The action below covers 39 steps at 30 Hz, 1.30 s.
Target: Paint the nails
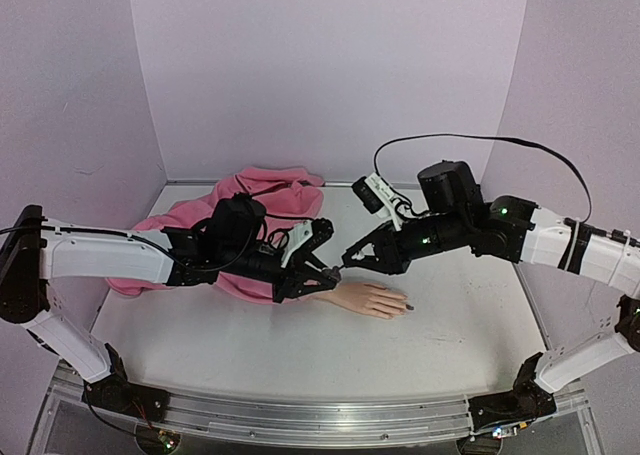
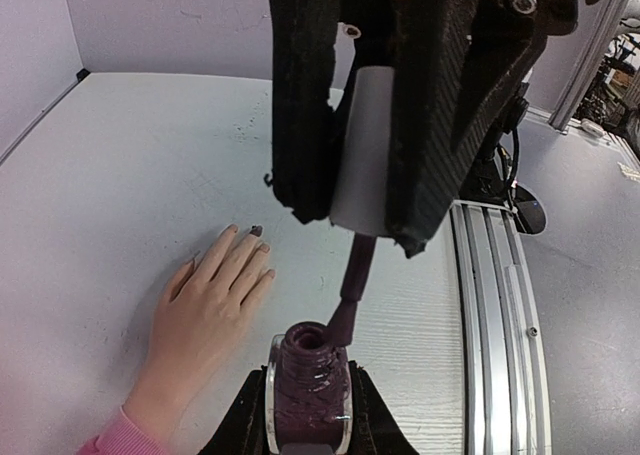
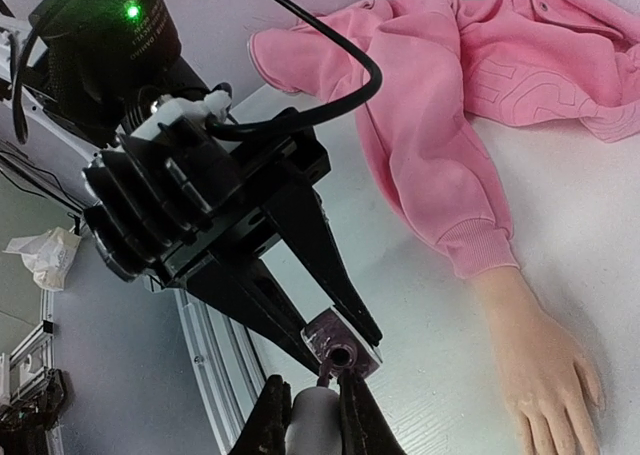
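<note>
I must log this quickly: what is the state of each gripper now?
Left gripper: closed, holding the polish bottle.
Right gripper: closed, holding the white cap.

Brush tip: in view at the outer rim of the polish bottle (image 2: pixel 308 375), just beside the mannequin hand (image 2: pixel 205 315).
Bottle base: cut off by the lower edge of the left wrist view, between the left gripper's (image 2: pixel 308 420) fingers.
Nails (image 2: pixel 255 231): too small for me to judge from above; in the right wrist view the fingertips run off the bottom edge.
White cap (image 3: pixel 315 420): mostly cut off there too.
Forearm: hidden inside the pink sleeve (image 3: pixel 440 165) behind the hand's wrist.
</note>
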Motion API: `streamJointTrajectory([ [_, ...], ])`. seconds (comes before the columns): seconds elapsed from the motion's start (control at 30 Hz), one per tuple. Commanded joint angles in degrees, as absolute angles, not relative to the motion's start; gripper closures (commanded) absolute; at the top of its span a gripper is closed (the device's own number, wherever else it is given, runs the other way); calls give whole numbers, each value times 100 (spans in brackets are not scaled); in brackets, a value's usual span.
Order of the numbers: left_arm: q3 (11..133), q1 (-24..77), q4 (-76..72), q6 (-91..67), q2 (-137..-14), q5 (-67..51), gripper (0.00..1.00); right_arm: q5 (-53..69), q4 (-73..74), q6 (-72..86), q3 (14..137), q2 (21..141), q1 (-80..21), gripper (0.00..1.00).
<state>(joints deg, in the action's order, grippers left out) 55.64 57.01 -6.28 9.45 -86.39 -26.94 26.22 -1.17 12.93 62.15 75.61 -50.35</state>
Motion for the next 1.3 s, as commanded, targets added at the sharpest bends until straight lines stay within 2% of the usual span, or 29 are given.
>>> streamJointTrajectory([
  [0.0, 5587, 5730, -905, 1033, -8419, -2784, 100, 2276, -116, 1185, 6477, 7505, -5163, 100],
  [0.37, 5583, 5739, -904, 994, -8430, -2761, 100, 2034, -230, 1193, 6233, 7275, -5177, 100],
  [1.27, 5564, 5757, -899, 977, -8371, -2745, 100, 2409, -106, 1199, 6377, 7748, -5194, 100],
])
